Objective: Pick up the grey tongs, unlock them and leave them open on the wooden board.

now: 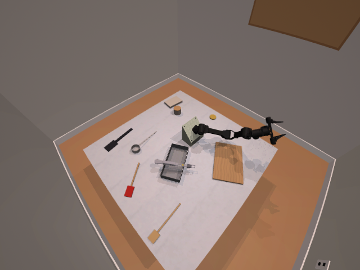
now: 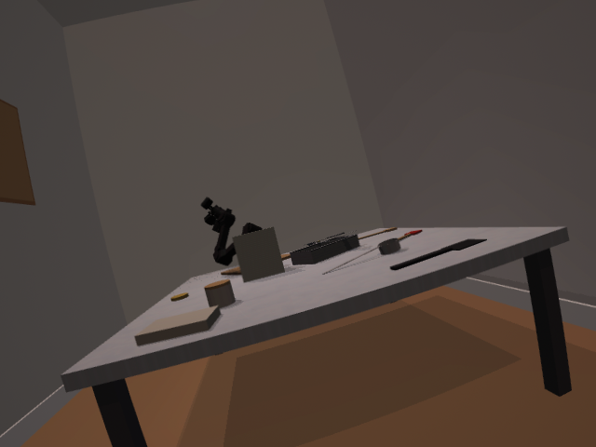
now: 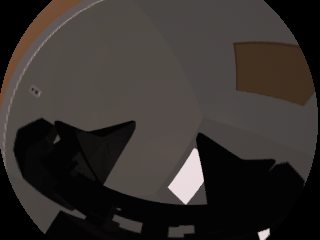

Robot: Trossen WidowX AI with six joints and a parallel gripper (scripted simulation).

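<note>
Grey-walled room, pale matte table (image 1: 162, 209) on dark legs. Grey metal tongs (image 1: 174, 164) lie shut across the dark rectangular roasting tin (image 1: 174, 162), ends overhanging both long rims. Grained wooden board (image 1: 228, 162) lies flat, bare, just beside the tin. Gripper (image 1: 277, 129) raised past the table edge, pointed fingers spread wide, holding nothing.

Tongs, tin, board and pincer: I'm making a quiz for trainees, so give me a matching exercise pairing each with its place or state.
Things:
1. grey tongs
2. roasting tin
3. wooden board
4. pincer

Places or states:
A. open, holding nothing, raised beyond the table edge
B. lying across the tin's rim
C. flat on the table, nothing on it
D. dark, rectangular, between the red spatula and the board

Pairs: 1-B, 2-D, 3-C, 4-A
</note>
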